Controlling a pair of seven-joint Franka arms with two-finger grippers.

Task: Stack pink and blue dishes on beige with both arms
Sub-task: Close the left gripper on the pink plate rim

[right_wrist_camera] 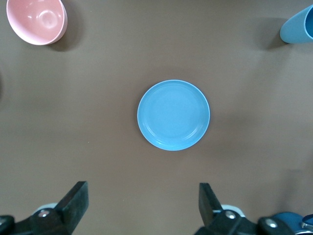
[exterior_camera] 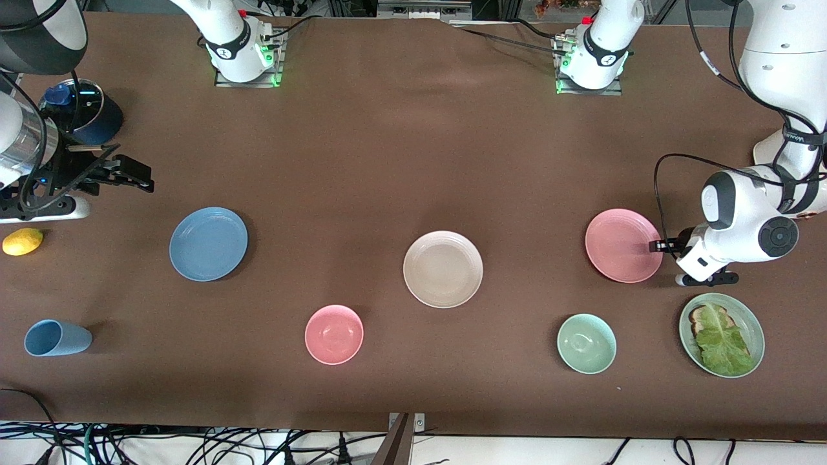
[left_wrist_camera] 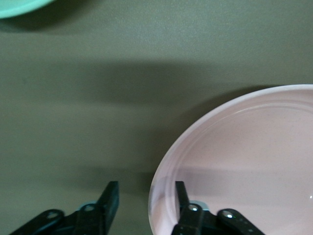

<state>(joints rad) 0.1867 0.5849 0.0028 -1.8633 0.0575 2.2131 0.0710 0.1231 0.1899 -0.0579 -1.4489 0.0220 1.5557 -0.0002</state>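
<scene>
A: From the front, what's on the brown bench [exterior_camera: 400, 161]?

B: The beige plate [exterior_camera: 442, 268] sits mid-bench. The blue plate [exterior_camera: 208, 243] lies toward the right arm's end, the pink plate [exterior_camera: 623, 245] toward the left arm's end. Cables trail below the bench edge.

A: The left tool [exterior_camera: 656, 245]?

B: It's at the pink plate's rim. In the left wrist view its fingers [left_wrist_camera: 182, 200] straddle that rim [left_wrist_camera: 161, 186], one inside, one outside; whether they're pinching it, I can't quite tell.

A: And the right wrist view?

B: The right tool [right_wrist_camera: 142, 203] hangs spread wide, holding nothing, over bare cloth by the blue plate [right_wrist_camera: 173, 115].
</scene>
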